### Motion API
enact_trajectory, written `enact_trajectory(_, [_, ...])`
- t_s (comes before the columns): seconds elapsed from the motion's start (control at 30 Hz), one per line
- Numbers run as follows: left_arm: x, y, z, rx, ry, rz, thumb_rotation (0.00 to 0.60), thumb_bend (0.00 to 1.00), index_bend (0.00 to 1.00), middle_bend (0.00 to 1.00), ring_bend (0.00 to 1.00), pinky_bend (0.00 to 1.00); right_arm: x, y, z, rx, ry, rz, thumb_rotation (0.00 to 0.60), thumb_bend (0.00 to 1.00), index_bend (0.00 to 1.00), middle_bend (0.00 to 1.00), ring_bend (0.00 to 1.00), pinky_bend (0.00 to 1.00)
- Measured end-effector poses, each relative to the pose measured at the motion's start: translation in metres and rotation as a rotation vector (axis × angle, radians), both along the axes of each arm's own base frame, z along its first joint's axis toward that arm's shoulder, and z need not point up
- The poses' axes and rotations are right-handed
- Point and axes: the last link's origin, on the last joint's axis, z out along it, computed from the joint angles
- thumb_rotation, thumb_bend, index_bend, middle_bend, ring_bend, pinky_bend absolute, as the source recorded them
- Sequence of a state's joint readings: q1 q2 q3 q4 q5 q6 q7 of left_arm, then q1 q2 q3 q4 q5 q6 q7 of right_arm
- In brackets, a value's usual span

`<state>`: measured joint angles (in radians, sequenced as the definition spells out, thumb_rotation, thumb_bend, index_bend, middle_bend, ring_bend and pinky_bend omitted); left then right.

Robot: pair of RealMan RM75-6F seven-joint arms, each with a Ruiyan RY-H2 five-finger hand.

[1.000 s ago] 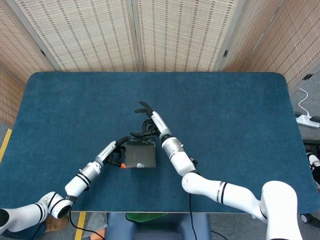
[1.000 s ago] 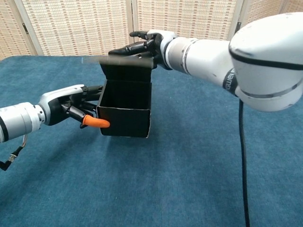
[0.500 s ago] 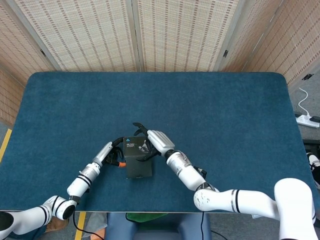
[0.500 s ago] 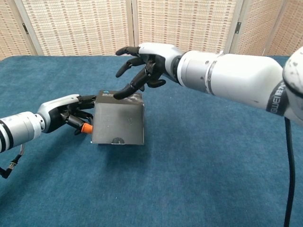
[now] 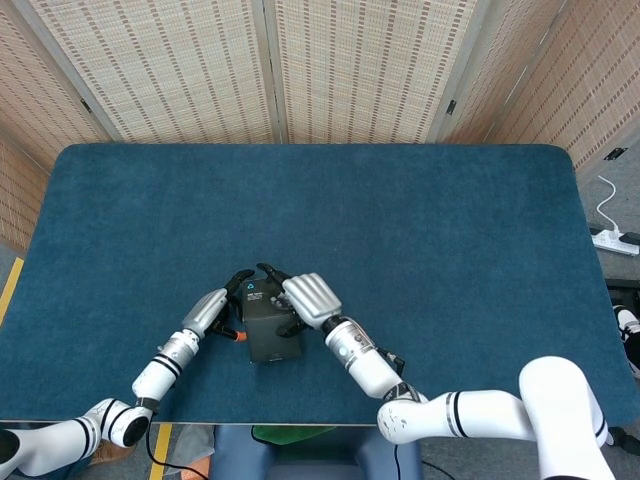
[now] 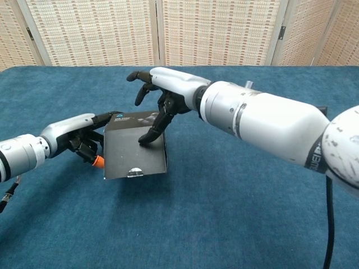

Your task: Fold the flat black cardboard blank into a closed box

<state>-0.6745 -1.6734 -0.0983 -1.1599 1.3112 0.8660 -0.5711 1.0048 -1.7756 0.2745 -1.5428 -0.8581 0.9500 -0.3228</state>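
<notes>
The black cardboard box (image 6: 136, 147) sits on the blue table (image 6: 235, 213), near the robot's edge and a little left of centre. The lid is down, and in the chest view the box leans, its top face tipped toward the camera. A small teal mark (image 6: 118, 117) shows on the left of the side panel beyond the lid, and a half-round thumb notch (image 6: 133, 173) shows at the near edge of the lid.

The right hand (image 6: 162, 89) comes in over the box from the right, fingers spread. One dark fingertip (image 6: 145, 140) presses down on the lid; the rest arch above it, gripping nothing. From the head view the same right hand (image 5: 305, 298) lies across the right part of the box (image 5: 268, 330), its white back facing up.

The left hand (image 6: 84, 137) is up against the box's left side, dark fingers curled along the upper left edge and bracing it. An orange fingertip (image 6: 98, 162) pokes out low at the box's left bottom corner. In the head view the left hand (image 5: 215, 312) touches the box's left wall; whether it truly clamps the box, I can't say.

Behind the table stand woven folding screens (image 5: 330, 70). Off to the right, a white power strip (image 5: 614, 240) lies on the floor.
</notes>
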Motion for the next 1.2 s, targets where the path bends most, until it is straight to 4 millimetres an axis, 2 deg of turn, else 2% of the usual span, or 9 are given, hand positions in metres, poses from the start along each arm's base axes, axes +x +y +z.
enact_trajectory(0.33, [-0.005,0.002,0.018,0.119,0.221,-0.119,0.600,0.19,0.00,0.03,0.56,0.75,-0.004,0.009,-0.005,-0.112,0.092,0.123,0.600,0.00,0.05,0.25,0.71,1.00])
enact_trajectory(0.6, [-0.007,0.002,0.054,0.211,0.460,-0.207,0.600,0.19,0.00,0.00,0.55,0.76,-0.016,0.017,-0.020,-0.239,0.206,0.244,0.600,0.00,0.11,0.26,0.71,1.00])
enact_trajectory(0.8, [0.002,-0.006,0.080,0.283,0.506,-0.215,0.600,0.19,0.00,0.00,0.54,0.76,-0.024,0.020,-0.033,-0.323,0.271,0.328,0.600,0.01,0.19,0.31,0.72,1.00])
enact_trajectory(1.03, [0.011,-0.012,0.095,0.309,0.457,-0.217,0.600,0.19,0.00,0.00,0.53,0.76,-0.036,0.016,-0.047,-0.426,0.356,0.416,0.600,0.17,0.32,0.41,0.72,1.00])
enact_trajectory(1.2, [0.013,-0.015,0.096,0.303,0.441,-0.222,0.600,0.19,0.00,0.00,0.53,0.76,-0.043,0.013,-0.056,-0.481,0.389,0.452,0.600,0.31,0.40,0.57,0.74,1.00])
